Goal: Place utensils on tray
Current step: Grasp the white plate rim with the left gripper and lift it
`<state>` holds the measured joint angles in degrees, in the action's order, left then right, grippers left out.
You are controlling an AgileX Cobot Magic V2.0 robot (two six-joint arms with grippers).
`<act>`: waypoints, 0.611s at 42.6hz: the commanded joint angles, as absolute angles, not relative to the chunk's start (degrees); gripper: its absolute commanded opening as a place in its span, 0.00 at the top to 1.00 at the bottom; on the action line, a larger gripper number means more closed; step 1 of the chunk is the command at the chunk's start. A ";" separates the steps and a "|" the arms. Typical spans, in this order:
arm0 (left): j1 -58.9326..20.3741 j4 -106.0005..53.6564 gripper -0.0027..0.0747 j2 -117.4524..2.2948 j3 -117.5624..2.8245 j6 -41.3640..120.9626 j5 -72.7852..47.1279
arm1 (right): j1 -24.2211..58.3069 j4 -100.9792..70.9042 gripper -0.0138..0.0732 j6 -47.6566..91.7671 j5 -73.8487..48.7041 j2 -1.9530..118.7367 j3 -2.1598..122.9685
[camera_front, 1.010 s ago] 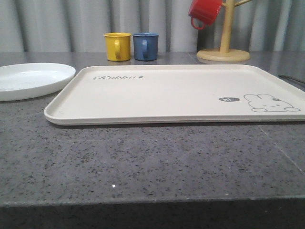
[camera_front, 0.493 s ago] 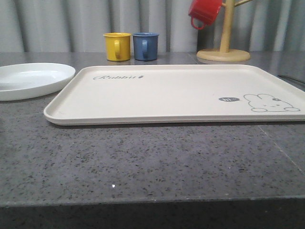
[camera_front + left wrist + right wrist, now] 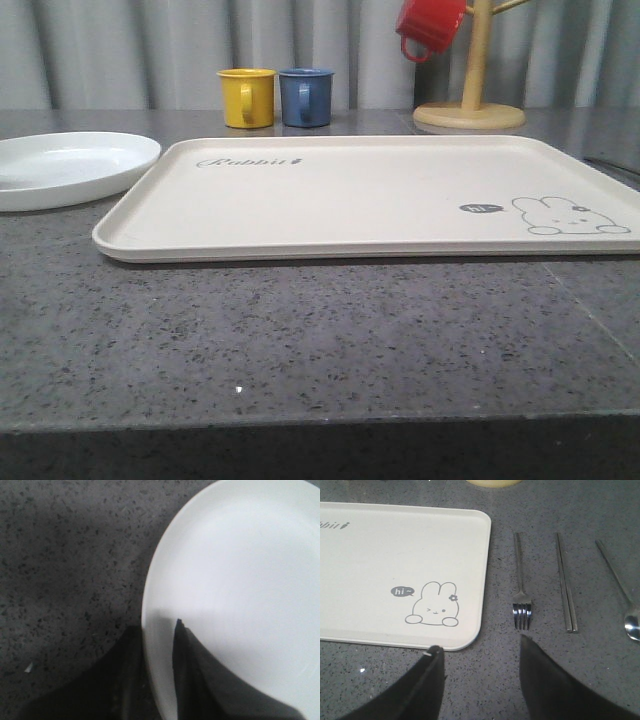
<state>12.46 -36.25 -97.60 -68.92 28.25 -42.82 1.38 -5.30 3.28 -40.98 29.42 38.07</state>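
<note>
My left pincer straddled the rim of the white plate, one finger inside on the plate, the other outside over the speckled grey surface; the jaws were closed onto that rim. In the front view the plate sat just beside the tray's left edge. The cream tray lay bare in the middle of the surface. My right pincer hung open, gripping nothing, above the surface near the tray's rabbit corner. Beside that corner lay the fork, then the pair of chopsticks, then the spoon, side by side and apart from one another.
</note>
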 commanded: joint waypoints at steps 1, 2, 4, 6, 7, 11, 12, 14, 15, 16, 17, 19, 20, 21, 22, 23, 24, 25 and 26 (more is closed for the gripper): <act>12.55 -37.93 0.86 -95.42 -70.77 28.70 -42.35 | 1.19 -5.60 0.40 3.53 -36.59 30.00 40.02; 12.55 -37.72 0.88 -95.42 -70.77 28.70 -42.35 | 1.19 -5.60 0.40 3.53 -36.59 30.00 40.02; 12.55 -37.47 0.93 -95.42 -70.80 28.70 -42.35 | 1.19 -5.60 0.40 3.53 -36.59 30.00 40.02; 12.55 -36.69 0.98 -95.42 -71.04 28.70 -42.60 | 1.19 -5.60 0.40 3.53 -36.59 30.00 40.02; 12.55 -36.17 0.99 -95.42 -71.20 28.70 -42.88 | 1.19 -5.60 0.40 3.53 -36.59 30.00 40.02; 12.55 -34.03 0.99 -95.31 -72.52 28.70 -44.57 | 1.19 -5.60 0.40 3.53 -36.59 30.00 40.02; 12.58 -33.89 0.99 -95.31 -72.99 28.70 -45.02 | 1.19 -5.60 0.40 3.53 -36.59 30.00 40.02; 12.69 -33.75 0.99 -95.09 -73.52 28.70 -45.67 | 1.19 -5.60 0.40 3.53 -36.59 30.00 40.02; 12.69 -33.75 0.99 -94.72 -74.03 28.70 -45.98 | 1.19 -5.60 0.40 3.53 -36.59 30.00 40.02; 12.69 -33.87 0.99 -94.59 -74.44 28.70 -46.11 | 1.19 -5.60 0.40 3.53 -36.59 30.00 40.02; 12.69 -33.87 0.99 -94.18 -74.68 28.70 -46.29 | 1.19 -5.60 0.40 3.53 -36.59 30.00 40.02; 12.69 -34.10 0.99 -93.31 -75.47 28.70 -46.75 | 1.19 -5.60 0.40 3.53 -36.59 30.00 40.02; 12.69 -34.34 0.99 -93.07 -75.81 28.70 -47.05 | 1.19 -5.60 0.40 3.53 -36.59 30.00 40.02; 12.69 -34.62 0.99 -92.50 -76.19 28.70 -47.63 | 1.19 -5.60 0.40 3.53 -36.59 30.00 40.02; 12.41 -34.77 0.99 -91.94 -76.67 28.70 -48.02 | 1.19 -5.60 0.40 3.53 -36.59 30.00 40.02; 12.27 -34.94 0.99 -91.66 -77.04 28.70 -48.36 | 1.19 -5.60 0.40 3.53 -36.59 30.00 40.02; 12.11 -35.08 0.99 -91.11 -77.43 28.70 -48.81 | 1.19 -5.60 0.40 3.53 -36.59 30.00 40.02; 11.79 -35.22 0.99 -90.72 -77.80 28.70 -49.27 | 1.19 -5.60 0.40 3.53 -36.59 30.00 40.02; 11.48 -35.59 0.99 -90.33 -78.33 28.70 -49.78 | 1.19 -5.60 0.40 3.53 -36.59 30.00 40.02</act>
